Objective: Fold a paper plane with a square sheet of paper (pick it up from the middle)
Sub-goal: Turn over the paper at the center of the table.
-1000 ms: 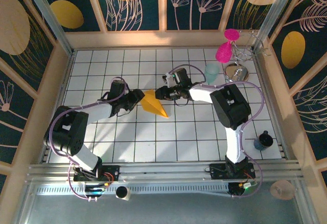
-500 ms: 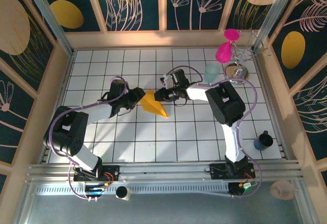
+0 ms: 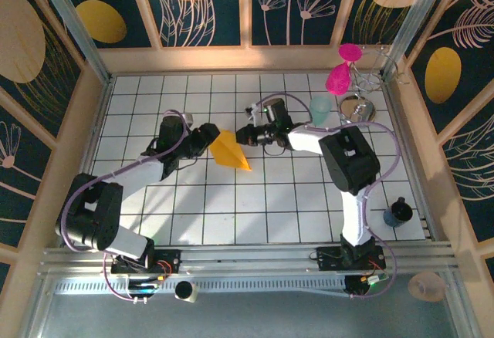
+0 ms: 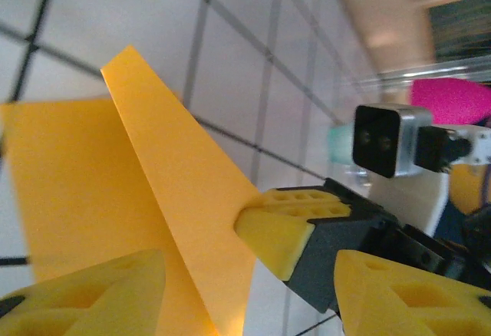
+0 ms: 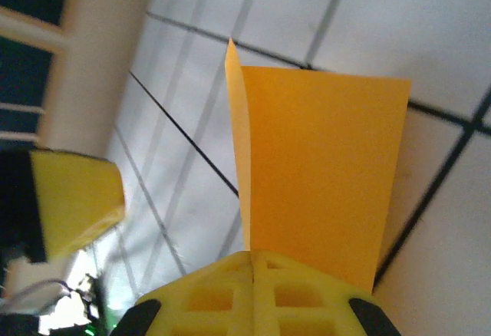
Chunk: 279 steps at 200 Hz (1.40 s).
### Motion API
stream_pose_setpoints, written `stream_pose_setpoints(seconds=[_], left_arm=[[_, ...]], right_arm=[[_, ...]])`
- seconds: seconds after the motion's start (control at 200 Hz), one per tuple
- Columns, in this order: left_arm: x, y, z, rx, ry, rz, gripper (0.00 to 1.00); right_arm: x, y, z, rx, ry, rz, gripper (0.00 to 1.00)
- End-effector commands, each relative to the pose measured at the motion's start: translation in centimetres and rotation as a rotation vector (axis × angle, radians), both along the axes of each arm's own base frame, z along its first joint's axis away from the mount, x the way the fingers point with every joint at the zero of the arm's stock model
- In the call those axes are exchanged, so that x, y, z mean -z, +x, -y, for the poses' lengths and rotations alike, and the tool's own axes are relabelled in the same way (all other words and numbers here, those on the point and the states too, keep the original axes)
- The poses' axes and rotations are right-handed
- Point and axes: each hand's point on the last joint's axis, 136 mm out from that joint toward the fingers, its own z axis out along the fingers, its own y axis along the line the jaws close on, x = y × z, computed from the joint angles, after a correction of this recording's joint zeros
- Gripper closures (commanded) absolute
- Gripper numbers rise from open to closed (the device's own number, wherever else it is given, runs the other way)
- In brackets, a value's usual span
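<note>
The paper plane (image 3: 229,150), an orange-yellow dart with one flap standing up along its crease, sits mid-desk (image 3: 293,199), its sharp tip pointing toward 5 o'clock. The right claw (image 3: 243,135) is clamped on its wide end from 1 o'clock. The left claw (image 3: 207,136) stands spread at its 10 o'clock.

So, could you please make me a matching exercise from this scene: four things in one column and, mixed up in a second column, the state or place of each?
Column one
1. right gripper
2. left gripper
3. teal cup
4. dark cup

Column two
A. open, jaws apart by the orange paper
B. at the right edge of the table, on the near side
C. shut on the orange paper
D. on the far side, next to the pink object

Pairs: 1-C, 2-A, 3-D, 4-B
</note>
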Motion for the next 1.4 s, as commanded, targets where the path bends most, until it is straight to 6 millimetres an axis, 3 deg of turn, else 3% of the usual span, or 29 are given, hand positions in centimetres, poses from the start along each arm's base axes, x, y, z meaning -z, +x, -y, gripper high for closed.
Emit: stream_pose_setpoints(seconds=[0.0,0.11,0.205,0.456,0.811,1.181,1.392], left_arm=[[-4.6,-0.2,1.0,0.062,-0.084,0.169,0.37],[-7.6,-0.5,1.6,0.094,-0.160,0.262,0.29],[-8.7,-0.6,1.9,0.110,-0.195,0.287,0.27],[-10.6,-0.9,3.6,0.189,-0.300,0.341,0.34],[-10.7,-0.9,5.1,0.256,-0.310,0.363,0.53],[-11.5,-1.0,5.3,0.270,-0.325,0.402,0.64],[-11.0,-0.7,5.2,0.255,-0.312,0.393,0.76]], right_arm=[[-8.2,1.0,0.3,0.017,0.191,0.104,1.00],[-11.3,0.9,0.6,0.023,0.288,0.099,1.00],[-13.3,0.6,0.7,0.026,0.353,0.090,1.00],[-15.6,0.1,0.6,0.018,0.472,0.013,1.00],[-15.5,0.0,0.5,0.015,0.526,-0.075,1.00],[-14.7,0.6,0.8,0.040,0.545,-0.133,1.00],[-14.5,0.5,1.1,0.054,0.539,-0.142,0.97]])
